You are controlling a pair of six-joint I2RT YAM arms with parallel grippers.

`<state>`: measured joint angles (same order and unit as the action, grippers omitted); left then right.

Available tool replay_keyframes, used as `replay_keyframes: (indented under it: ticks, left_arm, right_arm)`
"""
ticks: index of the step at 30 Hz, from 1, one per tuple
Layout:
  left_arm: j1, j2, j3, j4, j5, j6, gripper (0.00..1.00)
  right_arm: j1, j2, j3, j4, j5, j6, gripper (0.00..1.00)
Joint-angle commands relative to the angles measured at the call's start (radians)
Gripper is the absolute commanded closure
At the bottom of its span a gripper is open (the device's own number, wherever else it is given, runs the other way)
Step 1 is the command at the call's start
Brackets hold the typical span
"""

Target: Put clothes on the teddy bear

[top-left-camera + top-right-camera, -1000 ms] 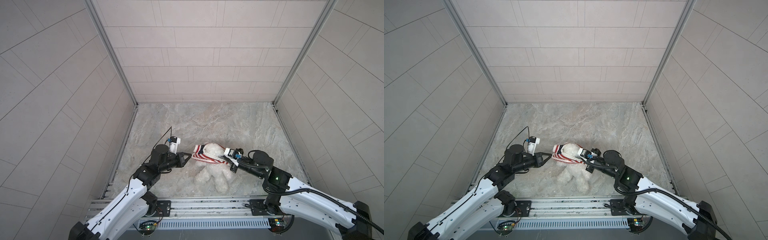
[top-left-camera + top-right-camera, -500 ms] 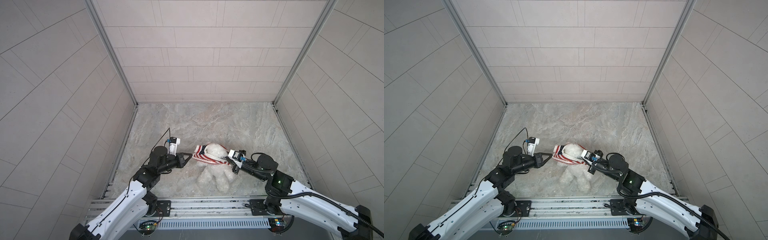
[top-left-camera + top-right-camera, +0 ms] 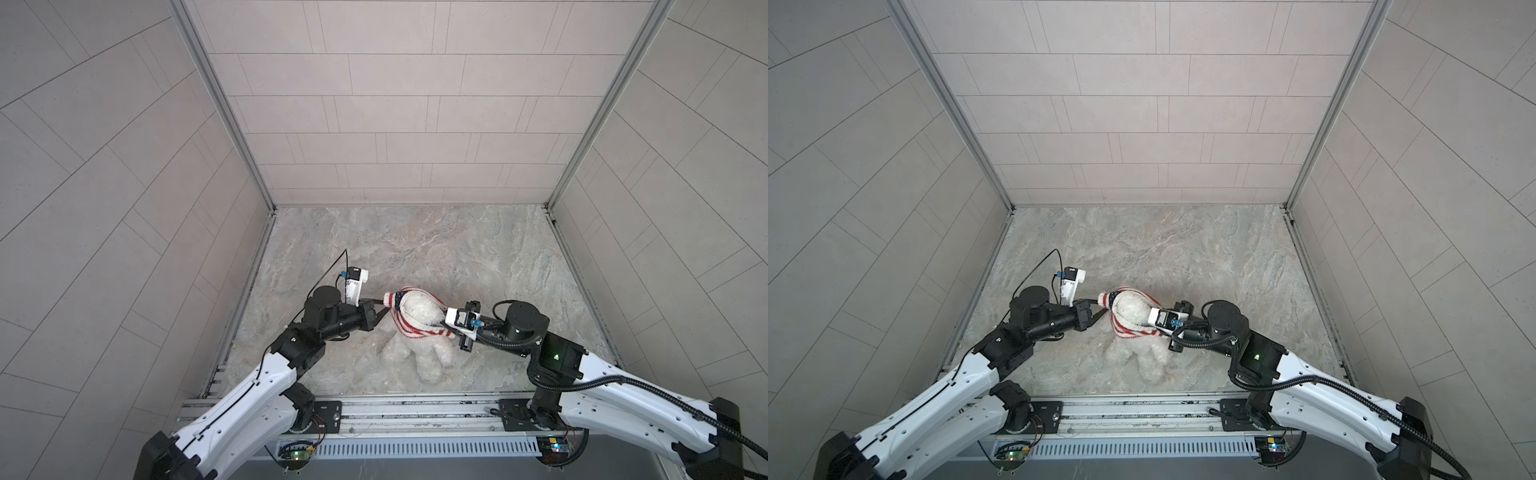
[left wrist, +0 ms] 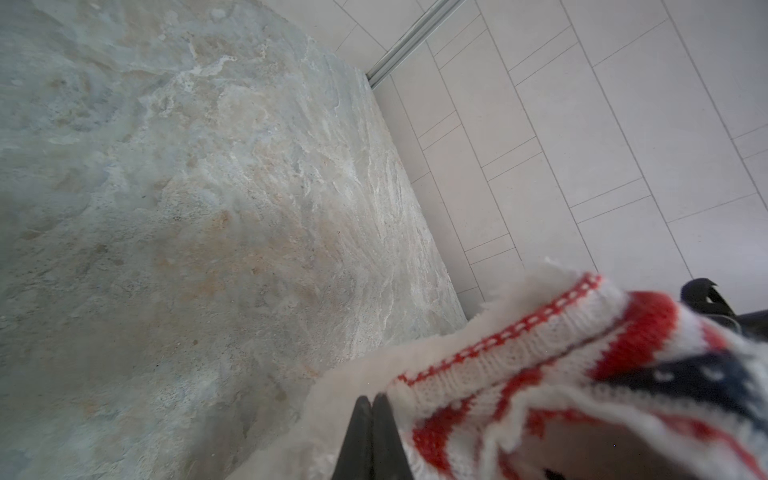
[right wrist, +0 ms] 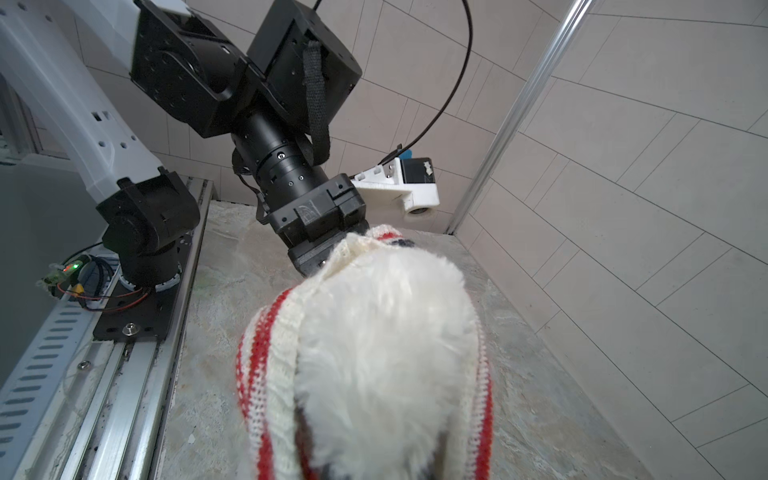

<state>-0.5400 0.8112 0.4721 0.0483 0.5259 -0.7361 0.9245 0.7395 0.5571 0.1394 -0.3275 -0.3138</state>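
Note:
The teddy bear (image 3: 424, 357) lies on the stone floor near the front, white and fluffy, legs toward the rail. A red-and-white striped sweater (image 3: 401, 326) with a navy patch is stretched in a loop round its head (image 3: 419, 309). My left gripper (image 3: 381, 309) is shut on the sweater's left end; in the left wrist view its tips (image 4: 372, 401) press together at the knit (image 4: 519, 357). My right gripper (image 3: 448, 332) holds the sweater's right end, its fingers buried under fur (image 5: 382, 332) and knit (image 5: 266, 361). Both top views show this stretch (image 3: 1125, 328).
The aluminium base rail (image 3: 415, 409) runs along the front, just in front of the bear's legs. Tiled walls close in the floor (image 3: 415, 249) on three sides. The left arm's wrist camera (image 3: 355, 282) and its cable stick up beside the sweater.
The right gripper has shifted slightly left and toward the front with the sweater's end. The knit now opens wider round the bear's head. The left gripper has hardly moved.

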Motion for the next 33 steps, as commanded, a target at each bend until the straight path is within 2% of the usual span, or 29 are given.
replay_keyframes:
  ticks: [1,3,17,23,27,30,33]
  left_arm:
    - [0.031,0.042,-0.013,-0.044,-0.055,-0.004,1.0]
    - [0.066,0.058,-0.025,-0.035,-0.041,-0.004,1.0]
    - [0.095,0.042,-0.073,-0.077,-0.028,0.035,1.0]
    - [0.094,0.032,-0.091,-0.04,0.012,0.039,1.0]
    - [0.047,0.015,-0.082,0.042,0.087,0.061,1.0]
    - [-0.038,0.011,-0.035,0.019,0.083,0.115,1.0]
    - [-0.055,0.016,0.0,-0.022,0.05,0.142,1.0]
  right_arm:
    - [0.006,-0.036,0.02,0.051,-0.041,-0.05,1.0]
    - [0.007,-0.044,0.018,0.064,-0.035,-0.053,1.0]
    - [0.011,-0.14,-0.059,0.209,0.056,-0.052,1.0]
    - [0.012,-0.139,-0.063,0.218,0.052,-0.042,1.0]
    - [0.011,-0.098,-0.041,0.191,0.071,-0.034,1.0]
    - [0.011,-0.027,0.013,0.107,0.061,-0.046,1.0]
    - [0.011,0.018,0.046,0.049,0.032,-0.056,1.0]
